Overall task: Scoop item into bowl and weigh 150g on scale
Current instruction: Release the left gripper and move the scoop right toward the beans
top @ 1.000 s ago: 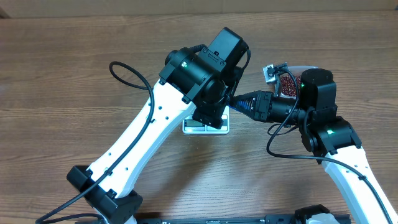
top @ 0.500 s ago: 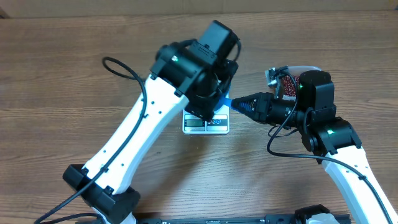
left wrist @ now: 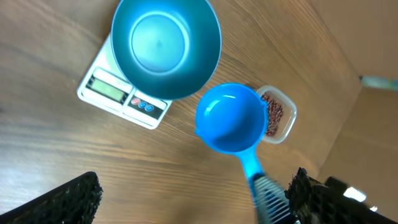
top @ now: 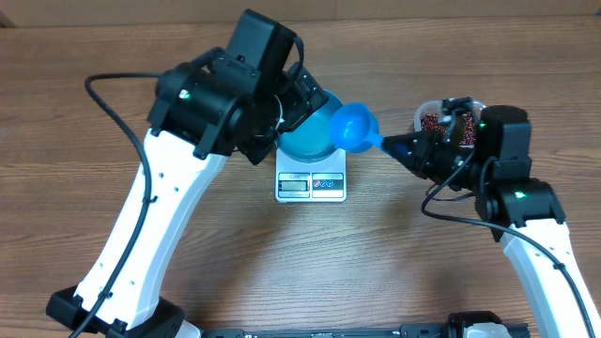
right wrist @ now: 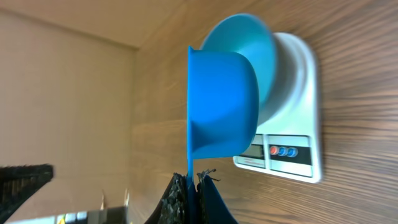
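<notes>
Black fingers of the left gripper (left wrist: 196, 186) stand spread wide, holding nothing, above the table near the bowl (top: 310, 136). The bowl sits empty on the scale (top: 311, 186). Just right of it hangs the scoop (top: 355, 125), also empty, its handle pinched in the closed right gripper (top: 402, 146). Farther right, the beans (left wrist: 272, 112) lie in the clear tub (left wrist: 281, 135). They look light, hard and free-rolling, so likely to spill. They are best dug up deep with the scoop and carried level, not pinched.
</notes>
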`<action>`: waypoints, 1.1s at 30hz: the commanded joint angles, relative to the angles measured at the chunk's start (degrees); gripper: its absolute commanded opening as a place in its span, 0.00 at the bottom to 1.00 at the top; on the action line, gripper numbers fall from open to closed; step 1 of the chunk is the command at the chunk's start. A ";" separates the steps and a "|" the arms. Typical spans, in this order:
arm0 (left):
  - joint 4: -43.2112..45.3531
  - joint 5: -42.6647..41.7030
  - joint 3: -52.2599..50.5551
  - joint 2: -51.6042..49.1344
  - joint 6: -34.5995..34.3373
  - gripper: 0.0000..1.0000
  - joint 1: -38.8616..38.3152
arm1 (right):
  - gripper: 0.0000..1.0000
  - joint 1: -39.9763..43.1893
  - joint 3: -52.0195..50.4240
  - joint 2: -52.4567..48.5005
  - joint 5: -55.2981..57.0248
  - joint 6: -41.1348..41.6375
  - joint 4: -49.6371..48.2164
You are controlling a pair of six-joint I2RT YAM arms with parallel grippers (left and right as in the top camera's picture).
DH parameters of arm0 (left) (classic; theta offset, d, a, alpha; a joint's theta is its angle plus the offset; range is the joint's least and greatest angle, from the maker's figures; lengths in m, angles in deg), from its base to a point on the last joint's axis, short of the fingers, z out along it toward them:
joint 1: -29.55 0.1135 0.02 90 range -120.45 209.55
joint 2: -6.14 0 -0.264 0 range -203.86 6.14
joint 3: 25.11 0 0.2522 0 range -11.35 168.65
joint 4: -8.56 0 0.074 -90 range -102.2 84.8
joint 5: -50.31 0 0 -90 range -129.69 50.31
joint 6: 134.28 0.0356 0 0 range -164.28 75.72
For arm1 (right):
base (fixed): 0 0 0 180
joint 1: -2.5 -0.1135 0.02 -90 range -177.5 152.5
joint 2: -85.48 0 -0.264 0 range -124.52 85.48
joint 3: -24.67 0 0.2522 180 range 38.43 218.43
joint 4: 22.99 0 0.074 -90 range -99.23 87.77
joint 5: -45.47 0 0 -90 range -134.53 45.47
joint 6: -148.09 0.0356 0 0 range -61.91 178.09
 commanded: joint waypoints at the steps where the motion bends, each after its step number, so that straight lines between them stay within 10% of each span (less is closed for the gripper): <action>1: -0.37 0.04 1.18 0.90 13.86 1.00 0.63 | 0.04 2.89 4.72 0.92 1.51 -3.56 1.81; 18: -0.39 0.63 1.16 0.68 44.98 1.00 0.61 | 0.04 5.35 25.22 0.79 47.41 -13.88 30.23; 33: -0.35 2.82 1.16 0.68 46.16 1.00 0.59 | 0.04 4.92 25.22 -10.47 56.63 -16.85 28.11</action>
